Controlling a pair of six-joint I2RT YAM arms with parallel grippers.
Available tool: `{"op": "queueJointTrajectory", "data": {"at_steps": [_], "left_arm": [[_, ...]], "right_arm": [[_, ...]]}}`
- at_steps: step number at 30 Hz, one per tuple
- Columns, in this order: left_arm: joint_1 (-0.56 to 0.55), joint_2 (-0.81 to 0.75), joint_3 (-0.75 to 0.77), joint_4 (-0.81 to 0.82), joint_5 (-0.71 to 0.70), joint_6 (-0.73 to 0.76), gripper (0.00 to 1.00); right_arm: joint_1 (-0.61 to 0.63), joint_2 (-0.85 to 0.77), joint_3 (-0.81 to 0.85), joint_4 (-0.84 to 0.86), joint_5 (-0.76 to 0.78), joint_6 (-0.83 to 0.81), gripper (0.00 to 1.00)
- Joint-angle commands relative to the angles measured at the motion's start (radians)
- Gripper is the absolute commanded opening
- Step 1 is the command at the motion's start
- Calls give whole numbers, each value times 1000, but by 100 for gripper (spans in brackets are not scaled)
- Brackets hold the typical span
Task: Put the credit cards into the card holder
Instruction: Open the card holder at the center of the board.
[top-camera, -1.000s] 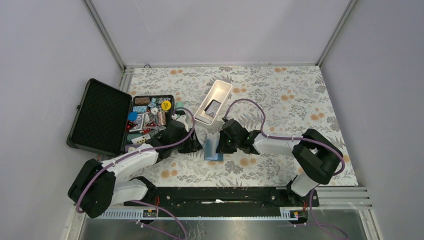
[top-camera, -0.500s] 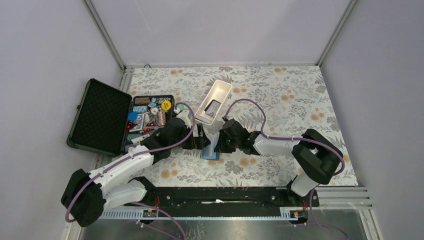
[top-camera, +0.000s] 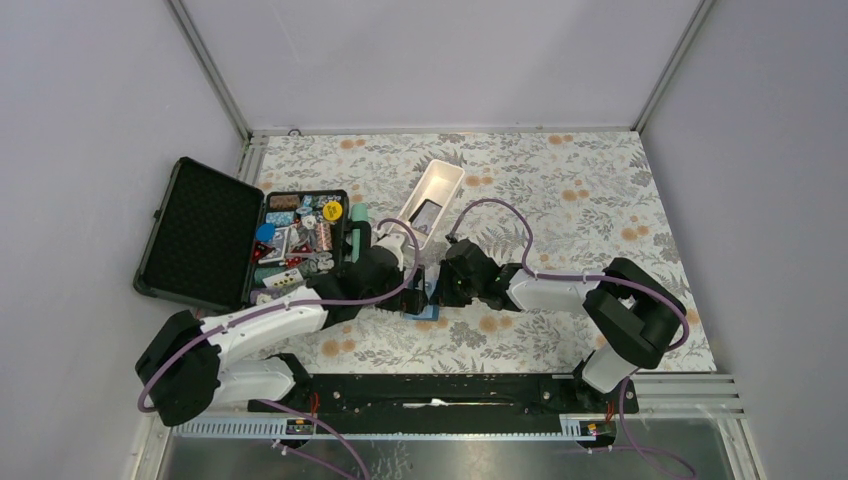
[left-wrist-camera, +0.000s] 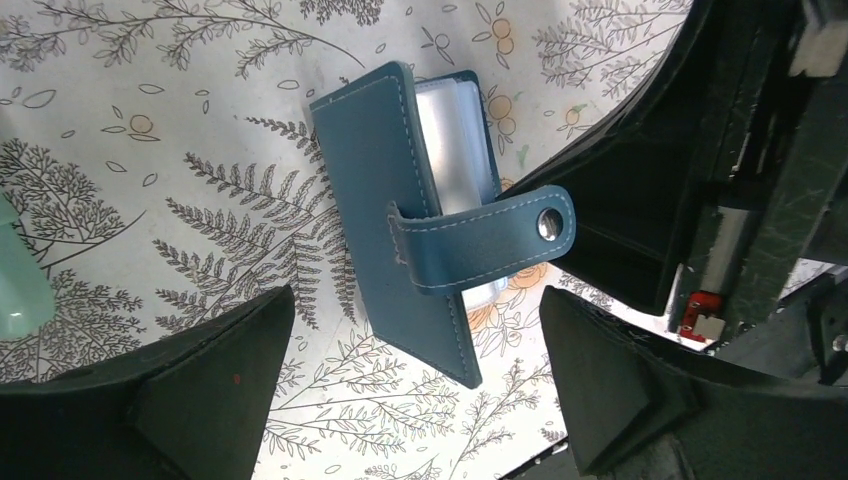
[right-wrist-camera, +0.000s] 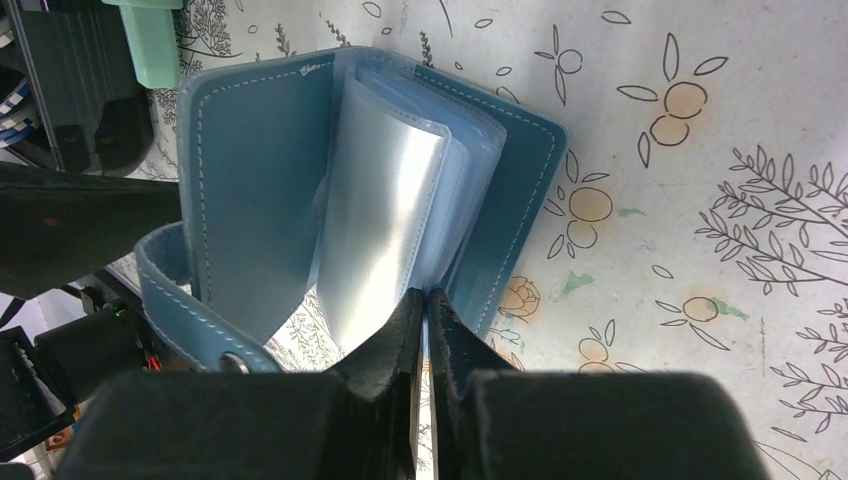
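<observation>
From above, the two arms meet over the middle of the flowered counter (top-camera: 580, 190), and the blue card holder (top-camera: 430, 304) lies between the left hand (top-camera: 408, 287) and the right hand (top-camera: 443, 288). At this range I cannot tell how either hand is set. One dark card (top-camera: 428, 214) lies in the white tray (top-camera: 442, 178), beyond the holder and apart from it. I cannot pick out a second card. The black case (top-camera: 200, 235) stands open at the left with small trinkets (top-camera: 300, 235) beside its lid.

The left wrist view settles the left hand (left-wrist-camera: 415, 320). It is spread wide and empty, its fingers (left-wrist-camera: 215, 370) on either side of the card holder (left-wrist-camera: 395, 190) without touching it. Here I see the outside of the cover and the strap (left-wrist-camera: 480, 242), which is unsnapped and hanging loose across it.

The right wrist view shows the inside, which the other two mostly hide. The card holder (right-wrist-camera: 260, 200) is open, with its clear sleeves (right-wrist-camera: 385, 190) fanned up. The right hand (right-wrist-camera: 424, 320) is closed, its fingertips pinched on the lower edge of those sleeves.

So the step in hand looks like getting the holder open and steadied, and no card is in either hand yet. Next, I judge the free left hand should go to the tray for the dark card while the right keeps its pinch. Lifting the thin card off the tray floor and then lining it up edge-on with a sleeve mouth will both need care.
</observation>
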Motion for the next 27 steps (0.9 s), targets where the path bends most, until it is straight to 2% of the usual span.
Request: {"op": "queueJointTrajectory", "data": {"at_steps": [1,10,12,14,17,27], "left_arm": [[-20,33,27,50,-65,20,99],[-27,73,17,101,-74,4,99],[-28,86,18,108,-71,3,96],[-28,97,22,114,-66,0,88],[-28,113,31,121,-58,-9,71],[-33,140,47,132,-53,-25,30]], "right_arm": [[12,-44,-4,8,40,7,3],[12,-57,-12,7,45,1,1],[12,-62,-15,7,47,3,0],[13,-73,-18,-2,53,3,0],[12,-98,-21,-32,82,-4,0],[12,-174,-39,-110,171,-41,0]]}}
